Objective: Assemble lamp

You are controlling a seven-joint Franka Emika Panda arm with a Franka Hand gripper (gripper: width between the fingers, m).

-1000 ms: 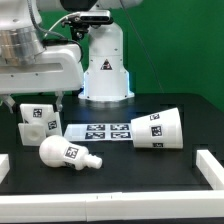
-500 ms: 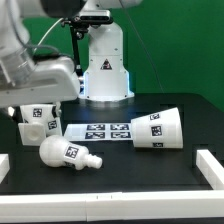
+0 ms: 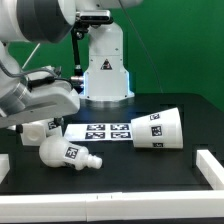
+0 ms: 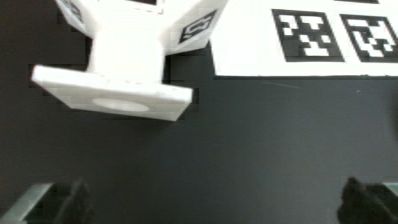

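The lamp base [image 3: 46,128] is a low angular white part with tags, at the exterior view's left, partly hidden behind my arm [image 3: 35,100]. In the wrist view the base [image 4: 118,66] shows its round socket hole, ahead of my open, empty gripper [image 4: 214,200]. Both dark fingertips [image 4: 54,200] stand wide apart over bare black table, clear of the base. The bulb [image 3: 64,153] lies on its side near the front left, neck pointing to the exterior view's right. The tapered shade [image 3: 157,129] lies on its side at the right.
The marker board [image 3: 100,131] lies flat between base and shade and also shows in the wrist view [image 4: 331,36]. The white robot pedestal [image 3: 105,65] stands at the back. White rails border the table's front [image 3: 110,205] and right [image 3: 211,166].
My arm has dropped and my gripper has turned, and now covers more of the base. The bulb, shade and marker board have not moved.
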